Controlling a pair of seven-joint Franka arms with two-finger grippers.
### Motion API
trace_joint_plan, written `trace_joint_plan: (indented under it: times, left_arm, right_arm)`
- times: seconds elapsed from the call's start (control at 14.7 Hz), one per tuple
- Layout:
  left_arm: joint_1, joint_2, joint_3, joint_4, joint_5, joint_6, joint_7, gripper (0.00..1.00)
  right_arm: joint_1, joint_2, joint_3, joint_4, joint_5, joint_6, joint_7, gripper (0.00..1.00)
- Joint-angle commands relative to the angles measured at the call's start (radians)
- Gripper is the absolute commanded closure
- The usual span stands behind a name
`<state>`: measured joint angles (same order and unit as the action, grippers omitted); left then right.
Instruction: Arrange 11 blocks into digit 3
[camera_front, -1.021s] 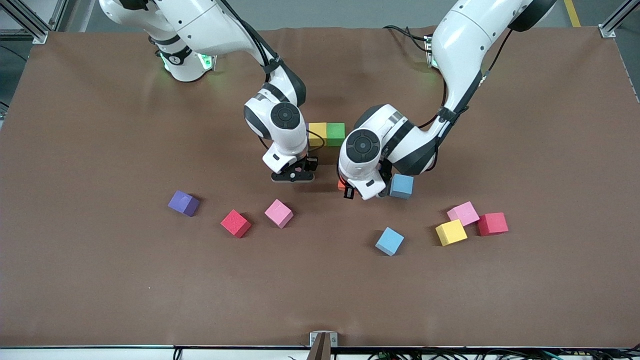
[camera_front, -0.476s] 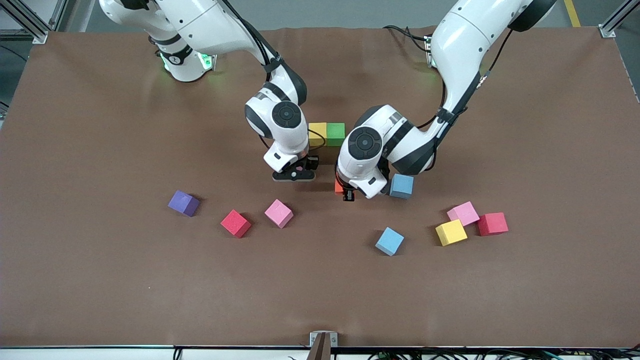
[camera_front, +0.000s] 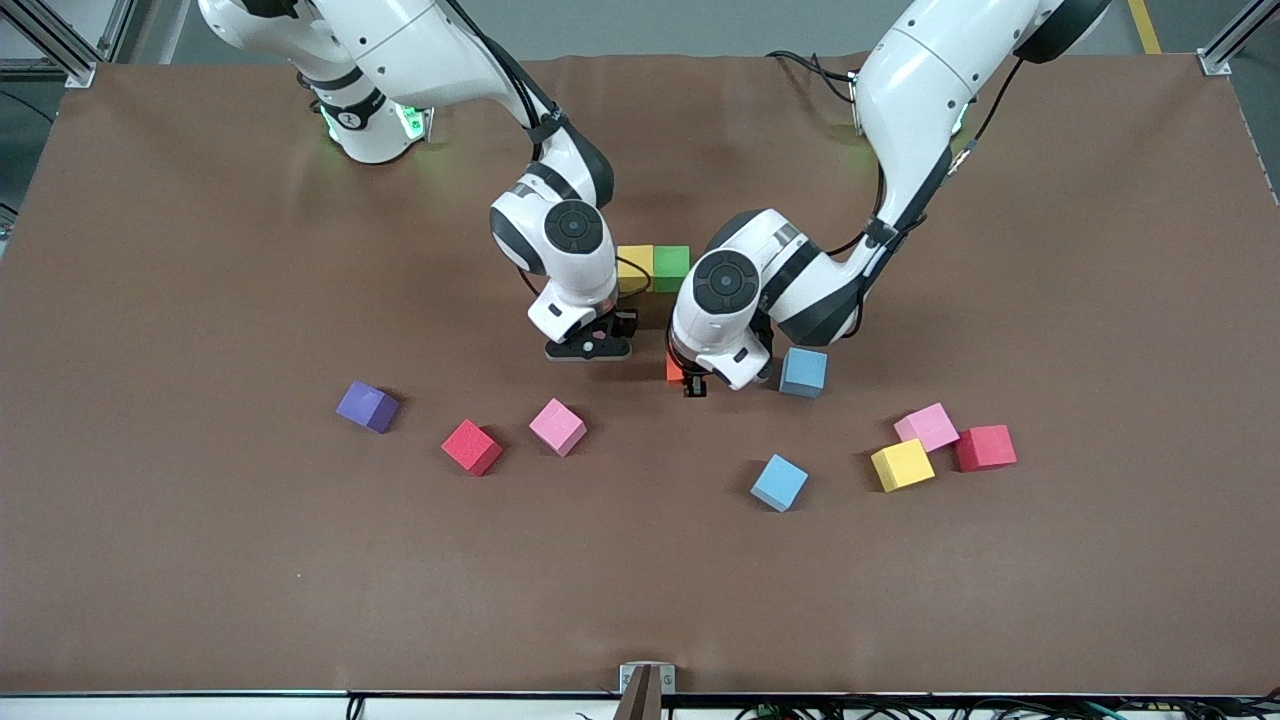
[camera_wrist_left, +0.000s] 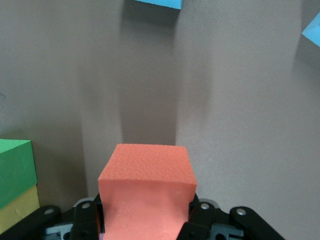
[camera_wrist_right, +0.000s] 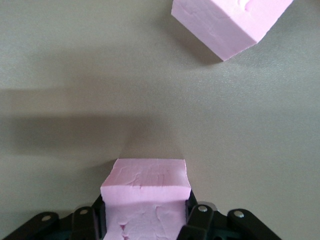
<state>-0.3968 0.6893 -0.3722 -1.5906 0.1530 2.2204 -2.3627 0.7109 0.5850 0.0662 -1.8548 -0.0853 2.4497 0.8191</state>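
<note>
My left gripper (camera_front: 690, 378) is shut on an orange block (camera_wrist_left: 146, 172), low over the table beside a light blue block (camera_front: 803, 372). My right gripper (camera_front: 588, 347) is shut on a pink block (camera_wrist_right: 146, 182), low over the table near another pink block (camera_front: 557, 427). A yellow block (camera_front: 634, 267) and a green block (camera_front: 671, 265) sit touching side by side between the two wrists. In the left wrist view the green block (camera_wrist_left: 15, 165) and the yellow block (camera_wrist_left: 17, 212) show at the edge.
Loose on the table nearer the camera are a purple block (camera_front: 367, 406), a red cube (camera_front: 471, 446) and a light blue block (camera_front: 779, 482). Toward the left arm's end, a yellow block (camera_front: 902, 465), a pink block (camera_front: 927, 426) and a red cube (camera_front: 985, 447) cluster.
My left gripper has barely moved with the orange block, still beside the light blue block. The right gripper has barely moved.
</note>
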Motion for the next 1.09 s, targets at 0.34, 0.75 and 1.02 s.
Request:
trace_joint_plan:
  times: [0.34,0.75,1.02]
  left_arm:
    - [0.006,-0.01,-0.001,-0.019,-0.016,0.013,0.0,0.92]
    - [0.013,-0.025,-0.002,-0.052,-0.052,0.015,-0.027,0.93]
    - [0.013,-0.016,-0.002,-0.054,-0.05,0.021,-0.027,0.93]
  right_arm:
    - [0.013,-0.01,0.006,-0.049,-0.01,0.011,0.029,0.83]
    - [0.015,-0.01,0.006,-0.047,-0.01,0.011,0.029,0.81]
    - [0.013,-0.007,0.006,-0.043,-0.01,0.011,0.015,0.73]
